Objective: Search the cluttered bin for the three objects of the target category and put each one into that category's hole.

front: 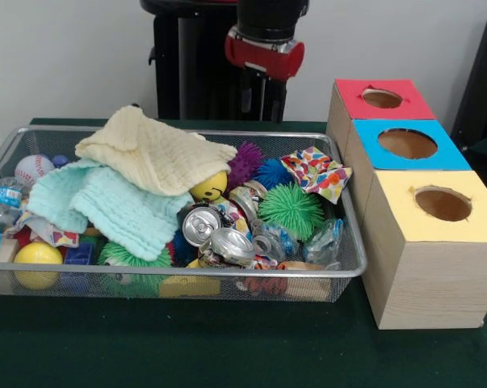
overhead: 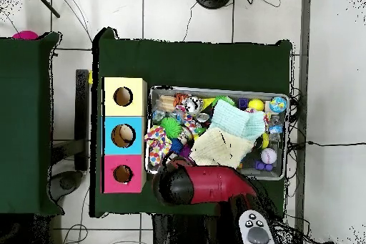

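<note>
Gripper (front: 262,95): raised over far rim of bin (front: 186,273), nothing seen in it. Fingers apart.

Target category not readable from task or scene. Candidates all in the bin: spiky balls, green (front: 291,210), purple (front: 245,162) and blue (front: 271,172), toward the box-side end; crushed cans (front: 201,225) near the front rim; smooth balls, baseball (front: 33,168) and yellow ball (front: 37,255), at the opposite end.

Holes in three boxes just beside the bin: red (front: 348,101), blue (front: 372,129), yellow (front: 429,267).

Risks, as judged:
- Yellow cloth (front: 154,149) and mint cloth (front: 106,202) draped over the middle; likely hiding a target. Blind grab there liable to snag cloth and drag it out too.
- Cans and balls touching, heaped. Descent into the pile apt to pinch two things or nudge the wanted one deeper.
- Spiky balls soft; could squeeze out of a shallow grip on the way to the hole.
- Wire rim close to outer items; risk of catching on it.
- Wrong hole, if colour and category mismatched.
</note>
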Controlling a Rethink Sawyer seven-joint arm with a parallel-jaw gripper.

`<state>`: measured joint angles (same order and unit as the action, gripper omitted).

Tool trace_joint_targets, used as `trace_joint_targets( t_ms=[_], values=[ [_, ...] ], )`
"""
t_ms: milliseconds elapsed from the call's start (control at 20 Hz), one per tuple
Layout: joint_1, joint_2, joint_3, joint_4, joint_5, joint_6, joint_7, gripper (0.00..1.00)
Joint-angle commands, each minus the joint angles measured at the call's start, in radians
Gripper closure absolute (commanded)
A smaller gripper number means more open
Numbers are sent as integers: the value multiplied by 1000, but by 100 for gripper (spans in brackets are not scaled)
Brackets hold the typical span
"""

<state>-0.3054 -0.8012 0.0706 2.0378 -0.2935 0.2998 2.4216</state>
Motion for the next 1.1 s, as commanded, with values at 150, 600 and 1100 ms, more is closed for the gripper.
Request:
trace_joint_targets(
  t_ms=[150, 600, 1100],
  values=[
    [54, 242, -164, 104, 98, -282, 323, 0],
    [2, 263, -68, 194, 204, -439, 323, 0],
    [-9, 74, 27, 284, 296, -332, 289, 0]
  ],
)
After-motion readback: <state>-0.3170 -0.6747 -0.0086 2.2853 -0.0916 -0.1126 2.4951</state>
